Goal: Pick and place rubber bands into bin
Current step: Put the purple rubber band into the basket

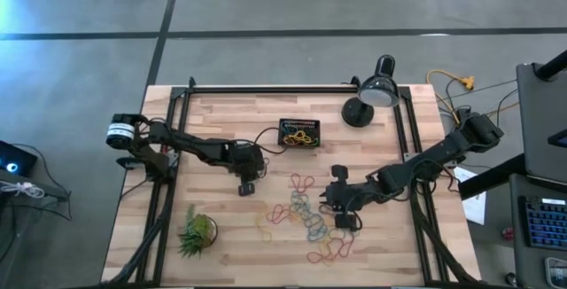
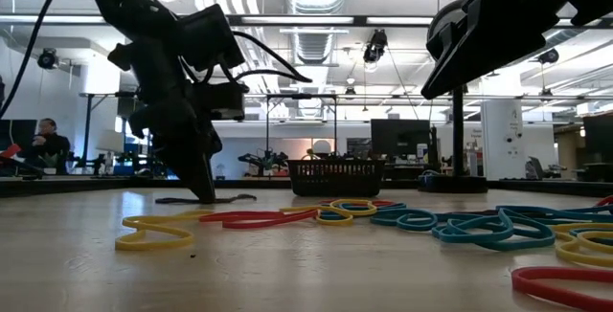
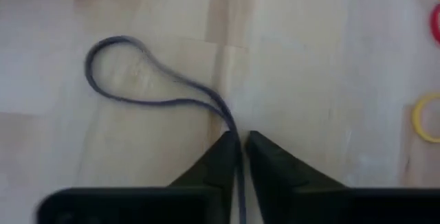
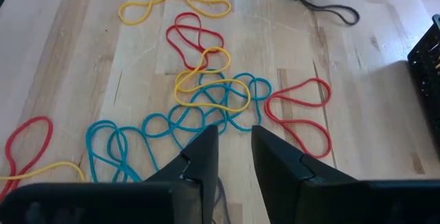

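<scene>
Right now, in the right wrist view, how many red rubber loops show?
3 red loops: one touching yellow loops, one nearest the black ribbed bin, one apart. Others may be hidden.

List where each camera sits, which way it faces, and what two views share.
High: overhead, straight down on the table; both arms show.
Low: table height, looking level at the bin; both arms overhead.
Left wrist: left gripper pinching a dark rubber band.
Right wrist: right gripper above coloured bands; also shows that dark band.
</scene>
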